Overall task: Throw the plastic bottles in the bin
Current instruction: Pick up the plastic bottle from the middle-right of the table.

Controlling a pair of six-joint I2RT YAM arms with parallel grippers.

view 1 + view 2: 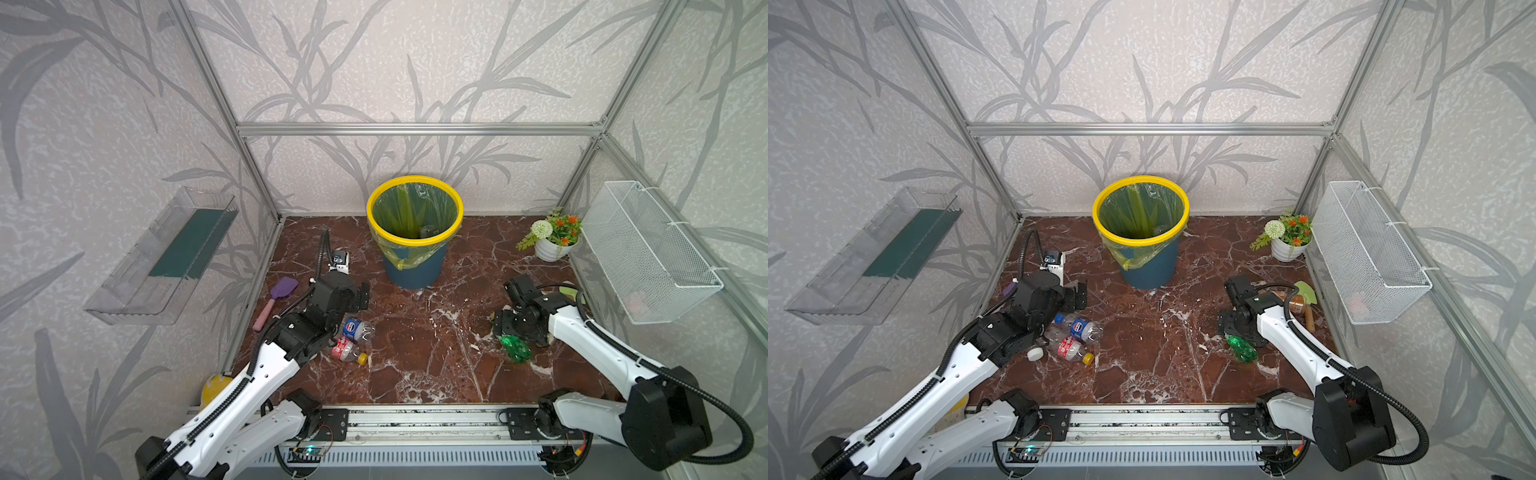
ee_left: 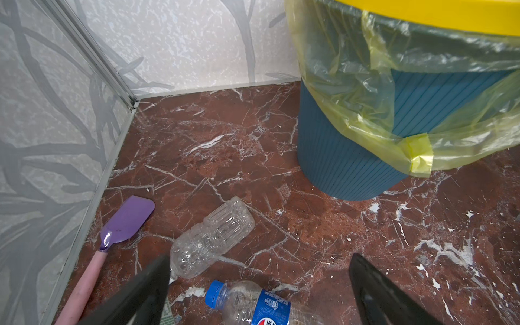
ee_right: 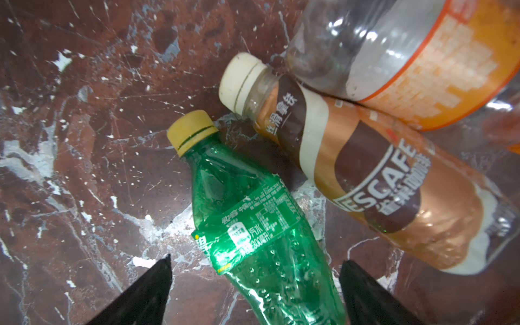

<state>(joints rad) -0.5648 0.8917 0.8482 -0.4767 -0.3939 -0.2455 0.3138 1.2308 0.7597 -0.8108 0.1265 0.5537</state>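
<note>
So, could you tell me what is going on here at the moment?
Two robot arms are clearing plastic bottles off the marble floor into the bin. The right arm's fingers stand open on either side of a green bottle that lies flat, not yet gripped. The left arm's fingers are open over a blue-labelled bottle, with a clear bottle beside it. Neither arm holds anything.

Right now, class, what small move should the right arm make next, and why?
Probably lower and close on the green bottle. In the right wrist view its jaws stand open on either side of that bottle's body, which lies flat on the table and is not yet gripped.
</note>
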